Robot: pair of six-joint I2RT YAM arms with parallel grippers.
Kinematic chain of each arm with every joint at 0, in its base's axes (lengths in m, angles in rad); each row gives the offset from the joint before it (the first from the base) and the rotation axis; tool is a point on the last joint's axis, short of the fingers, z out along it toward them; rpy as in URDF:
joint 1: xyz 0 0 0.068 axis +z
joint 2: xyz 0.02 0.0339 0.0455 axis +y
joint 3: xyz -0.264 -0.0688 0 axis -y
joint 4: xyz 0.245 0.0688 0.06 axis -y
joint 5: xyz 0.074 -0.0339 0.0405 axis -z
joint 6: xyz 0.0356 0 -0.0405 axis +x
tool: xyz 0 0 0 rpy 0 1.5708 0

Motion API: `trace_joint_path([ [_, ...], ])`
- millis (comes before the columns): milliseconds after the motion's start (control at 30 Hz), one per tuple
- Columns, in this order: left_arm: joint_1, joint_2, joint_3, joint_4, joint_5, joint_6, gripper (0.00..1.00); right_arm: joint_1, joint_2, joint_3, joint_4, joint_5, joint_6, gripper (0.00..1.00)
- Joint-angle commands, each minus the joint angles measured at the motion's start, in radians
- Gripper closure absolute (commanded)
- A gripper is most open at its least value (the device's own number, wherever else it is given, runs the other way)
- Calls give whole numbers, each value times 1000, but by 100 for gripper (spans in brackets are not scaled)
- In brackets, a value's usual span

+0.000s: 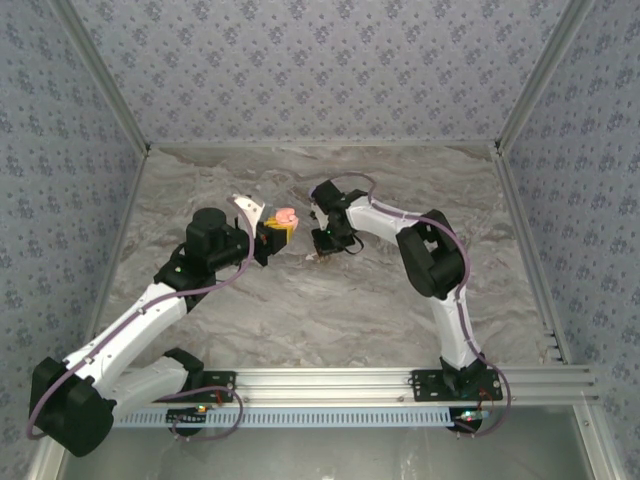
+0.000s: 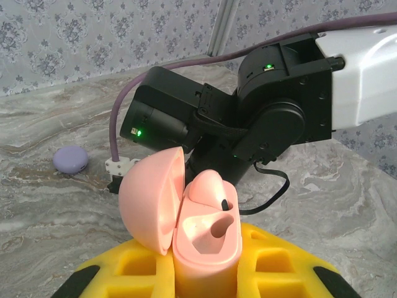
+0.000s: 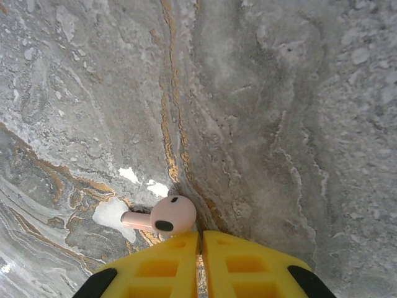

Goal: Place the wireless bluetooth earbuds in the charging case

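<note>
My left gripper (image 2: 205,268) is shut on the pink charging case (image 2: 205,251), its yellow pads (image 2: 124,270) on either side, holding it upright above the table. The lid (image 2: 149,198) hangs open to the left. One pinkish-white earbud (image 2: 209,186) sits in the far slot, and the near slot (image 2: 218,228) is empty. In the top view the case (image 1: 287,217) is just left of my right gripper (image 1: 325,255). A second pink earbud (image 3: 169,215) lies on the marble, touching the tip of my right gripper's left finger (image 3: 161,267). My right gripper (image 3: 201,239) is shut, with nothing between its fingers.
A round lilac case (image 2: 70,159) lies shut on the marble table (image 2: 49,211) behind the pink one, to its left. The right arm's black wrist (image 2: 273,118) and its cable stand close behind the open case. Patterned walls enclose the table (image 1: 330,300).
</note>
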Motion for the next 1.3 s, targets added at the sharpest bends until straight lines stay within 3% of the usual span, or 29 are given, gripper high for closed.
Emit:
trace_joint_path([
  [0, 6, -6, 30, 23, 8, 3, 91, -1, 57, 43, -1, 31, -20, 85],
  [600, 6, -12, 35, 13, 3, 8, 91, 4, 157, 203, -56, -31, -47, 83],
  [933, 6, -10, 41, 6, 1, 14, 91, 3, 89, 198, -88, 51, -32, 80],
  [1267, 6, -12, 44, 1, 1, 21, 91, -11, 23, 185, -49, -69, 24, 66],
])
